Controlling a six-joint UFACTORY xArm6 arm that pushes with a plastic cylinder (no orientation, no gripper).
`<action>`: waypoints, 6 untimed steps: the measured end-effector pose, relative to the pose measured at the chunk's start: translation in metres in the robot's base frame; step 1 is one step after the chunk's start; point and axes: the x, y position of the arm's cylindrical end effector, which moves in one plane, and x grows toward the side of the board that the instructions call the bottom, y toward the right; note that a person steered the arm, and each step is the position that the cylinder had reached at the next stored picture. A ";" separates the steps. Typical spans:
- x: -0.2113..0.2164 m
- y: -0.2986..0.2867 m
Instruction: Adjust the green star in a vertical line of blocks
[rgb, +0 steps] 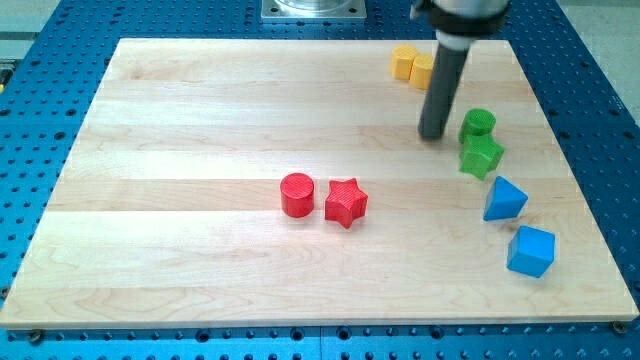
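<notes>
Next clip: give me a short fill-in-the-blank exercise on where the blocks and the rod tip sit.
1. The red cylinder block stands close to the red ____ block on its right.
2. My tip stands just left of the ____ cylinder block.
3. The green star block lies directly below the green ____ block.
4. The two ____ blocks sit behind the rod, near the view's top.

Missing words: star; green; cylinder; yellow

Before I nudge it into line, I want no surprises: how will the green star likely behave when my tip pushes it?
The green star looks squat and flat-based, so it should slide, not roll or tip. Its points may make it spin if pushed off-centre. It sits very close to the green cylinder, which may shift too. My tip stands just to the view's left of both.
</notes>
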 end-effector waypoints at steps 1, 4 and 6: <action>0.001 0.012; 0.009 0.022; -0.023 0.015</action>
